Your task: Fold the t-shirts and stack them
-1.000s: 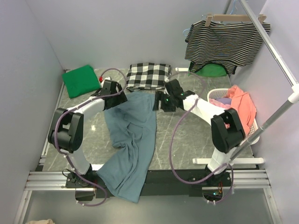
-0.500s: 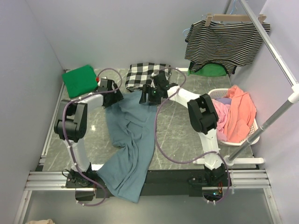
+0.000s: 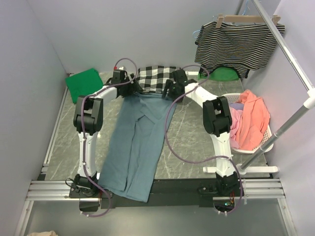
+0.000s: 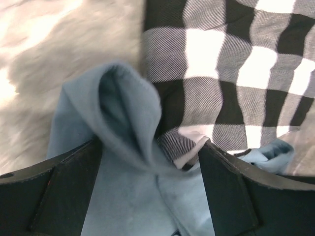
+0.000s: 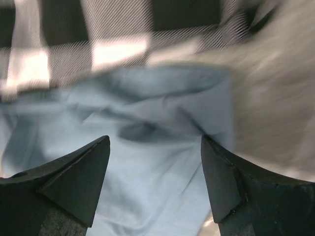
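Top external, arms outstretched, left pincer (image 3: pixel 131 90), right pincer (image 3: pixel 168 92) agape

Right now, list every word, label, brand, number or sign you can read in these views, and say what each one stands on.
None: no readable text in any view.
The blue trousers, green t-shirt, checked cloth and striped top show no print or tag.
The basket shows no marking that can be made out.
Both wrist views are blurred and show only cloth, gripper fingers and table.
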Robot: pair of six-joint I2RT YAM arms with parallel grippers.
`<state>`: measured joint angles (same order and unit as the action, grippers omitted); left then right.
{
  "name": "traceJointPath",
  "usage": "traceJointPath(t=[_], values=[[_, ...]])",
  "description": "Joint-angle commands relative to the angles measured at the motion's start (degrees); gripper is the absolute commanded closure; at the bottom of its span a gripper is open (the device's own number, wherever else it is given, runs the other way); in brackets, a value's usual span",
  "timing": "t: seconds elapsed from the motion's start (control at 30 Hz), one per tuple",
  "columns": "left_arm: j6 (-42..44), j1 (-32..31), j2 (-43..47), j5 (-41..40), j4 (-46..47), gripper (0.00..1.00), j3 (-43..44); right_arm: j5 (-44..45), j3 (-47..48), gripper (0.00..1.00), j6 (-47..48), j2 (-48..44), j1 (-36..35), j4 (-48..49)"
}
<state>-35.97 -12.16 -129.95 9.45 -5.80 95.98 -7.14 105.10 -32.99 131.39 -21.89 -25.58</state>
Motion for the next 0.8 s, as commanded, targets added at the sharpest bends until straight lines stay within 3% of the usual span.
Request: traceJointPath(t=[0.0, 0.07, 0.17, 0.33, 0.5, 0.67, 0.77], values=[[1.25, -2.16, -7.24, 3.82, -7.64, 0.14, 5.34, 7.05, 10.37, 0.19, 3.02, 5.09, 3.96, -8.07], [1.25, -2.69, -7.42, 3.47, -8.17, 0.13, 5.88, 7.05, 16.50, 0.19, 3.81, 8.08, 4.57, -11.41], [0.55, -3.48, -4.53, 2.68, -6.60, 0.12, 1.43, 6.17, 17.52, 0.20, 6.01, 8.18, 4.49, -11.95], [-0.33, -3.66, 6.01, -1.18, -3.69, 0.10, -7.47, 2.75, 2.59, 0.19, 8.38, -4.90, 3.26, -0.55], [0.19, -3.57, 16.82, -8.56, -6.41, 0.07, -14.06, 2.13, -8.06, 0.19, 9.79, -15.44, 0.37, 2.20], [-0.07, -3.48, 24.64, -9.28, -6.07, 0.06, -20.47, 1.16, -14.29, 0.19, 9.35, -19.68, -2.45, 2.90], [0.72, -2.61, 23.88, -11.30, -6.23, 0.05, -19.71, 0.98, -17.82, 0.18, 7.42, -20.39, -2.63, 5.63]])
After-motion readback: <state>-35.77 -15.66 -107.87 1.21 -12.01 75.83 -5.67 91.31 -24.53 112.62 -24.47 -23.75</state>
